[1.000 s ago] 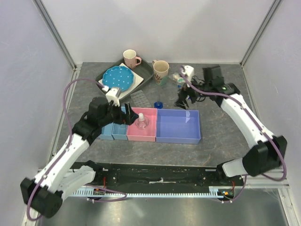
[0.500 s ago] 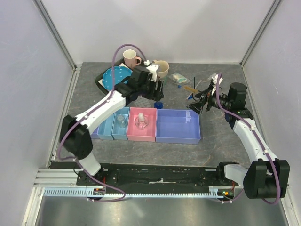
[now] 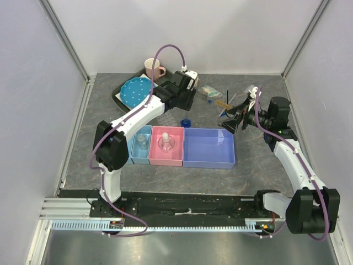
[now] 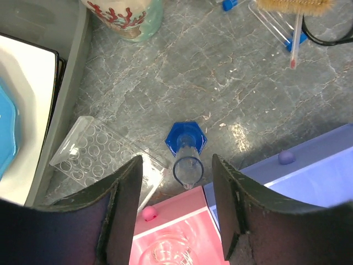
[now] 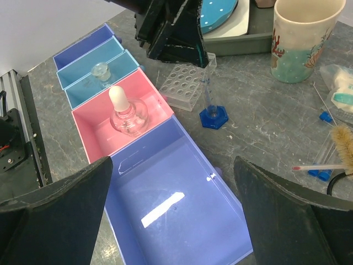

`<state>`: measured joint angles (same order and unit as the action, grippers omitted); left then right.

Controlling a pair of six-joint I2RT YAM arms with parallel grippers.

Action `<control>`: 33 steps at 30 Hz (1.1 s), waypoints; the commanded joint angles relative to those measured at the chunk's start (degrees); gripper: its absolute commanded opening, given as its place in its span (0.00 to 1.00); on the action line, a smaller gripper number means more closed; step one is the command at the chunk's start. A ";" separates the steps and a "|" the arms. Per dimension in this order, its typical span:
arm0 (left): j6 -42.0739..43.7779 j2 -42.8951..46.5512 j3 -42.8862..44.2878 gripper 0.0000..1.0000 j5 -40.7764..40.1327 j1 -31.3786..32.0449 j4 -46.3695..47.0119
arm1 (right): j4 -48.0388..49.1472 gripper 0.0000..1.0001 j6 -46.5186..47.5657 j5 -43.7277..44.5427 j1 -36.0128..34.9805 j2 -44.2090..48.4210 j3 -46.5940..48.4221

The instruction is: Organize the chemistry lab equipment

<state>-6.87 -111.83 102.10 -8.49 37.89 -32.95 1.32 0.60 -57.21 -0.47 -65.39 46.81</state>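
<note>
Above the blue-footed cylinder we find the left gripper, jaws apart on either side of it. The cylinder stands upright on the tabletop, at 12 o'clock of the pink bin and purple bin, with the clear welled tray at its 10 o'clock. We judge a straight descent and a low, centred grip safest, lest it tip. The left arm stretches toward 12 o'clock, and the right gripper hovers at 3 o'clock, jaws wide.

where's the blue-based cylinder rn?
Left wrist view, centre: the cylinder stands beneath the open left gripper, right of the welled tray, just behind the pink bin.
</note>
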 commanded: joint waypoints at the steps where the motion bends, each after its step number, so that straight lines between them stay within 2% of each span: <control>1: 2.66 -2.16 4.50 0.59 -2.85 0.61 -2.38 | 2.54 0.98 0.10 -2.03 0.29 0.35 0.74; 10: 2.57 -3.83 5.91 0.54 -2.05 1.49 -3.08 | 2.02 0.98 0.72 -1.94 0.21 -0.09 0.74; 13: 2.22 -5.32 7.23 0.48 -2.58 1.66 -3.79 | 1.84 0.98 0.98 -1.94 0.29 -0.09 0.74; 14: 2.13 -5.59 7.49 0.42 -2.58 1.66 -4.05 | 1.75 0.98 0.98 -1.94 0.29 -0.01 0.74; 16: 1.87 -6.03 7.93 0.40 -2.58 1.75 -4.40 | 1.67 0.98 1.16 -1.85 0.21 -0.01 0.74; 19: 1.69 -5.77 8.02 0.28 -2.58 1.92 -4.40 | 1.58 0.98 1.16 -2.11 0.21 -0.09 0.83; 20: 1.60 -5.59 7.94 0.19 -2.67 2.01 -4.40 | 1.58 0.98 1.24 -2.12 0.21 -0.18 0.83; 23: 1.51 -4.28 7.85 0.10 -2.67 2.10 -4.40 | 1.40 0.98 1.24 -2.12 0.21 -0.18 0.92; 28: 1.34 0.28 7.32 0.03 -2.41 2.36 -4.23 | 1.23 0.98 1.68 -2.29 0.21 -0.27 0.83; 33: 0.20 6.26 4.42 0.02 -2.41 2.36 -1.95 | 1.14 0.98 1.77 -2.73 0.21 -0.27 0.83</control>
<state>-6.33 -114.56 107.35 -10.44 39.97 -37.54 1.28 1.21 -57.41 -0.47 -65.60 46.81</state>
